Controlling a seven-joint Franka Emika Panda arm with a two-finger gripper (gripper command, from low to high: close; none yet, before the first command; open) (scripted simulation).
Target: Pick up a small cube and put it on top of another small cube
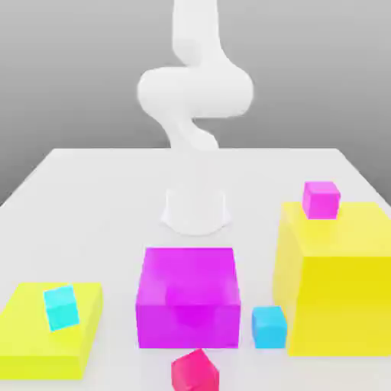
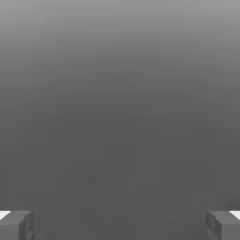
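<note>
While we look across the white table [image 1: 92,176] in the exterior view, we see it fill the lower part of the frame under a plain grey backdrop that lightens toward the top. At the lower left lies a flat yellow slab [image 1: 46,336], and the small turquoise cube [image 1: 61,307] sits on its top face, slightly turned. At the lower centre stands a big magenta block [image 1: 188,298], and just in front of it, at the very bottom edge of the frame, rests the small red cube [image 1: 195,371], on the table and rotated so a corner faces us. On the right stands a tall yellow block [image 1: 336,279] with a small pink cube [image 1: 321,199] on its upper left corner. Between the magenta block and the tall yellow block, on the table and just beside the yellow one, sits a small sky-blue cube [image 1: 269,327].

We see the white arm [image 1: 195,92] rise from its round base [image 1: 196,210] at the centre of the table, bend in a thick loop in the upper middle of the frame and run out past the top edge.

In the hand view, we see the gripper [image 2: 120,225] spread wide, one grey finger [image 2: 16,225] in the lower left corner and the other in the lower right, with nothing but grey backdrop between them
</note>
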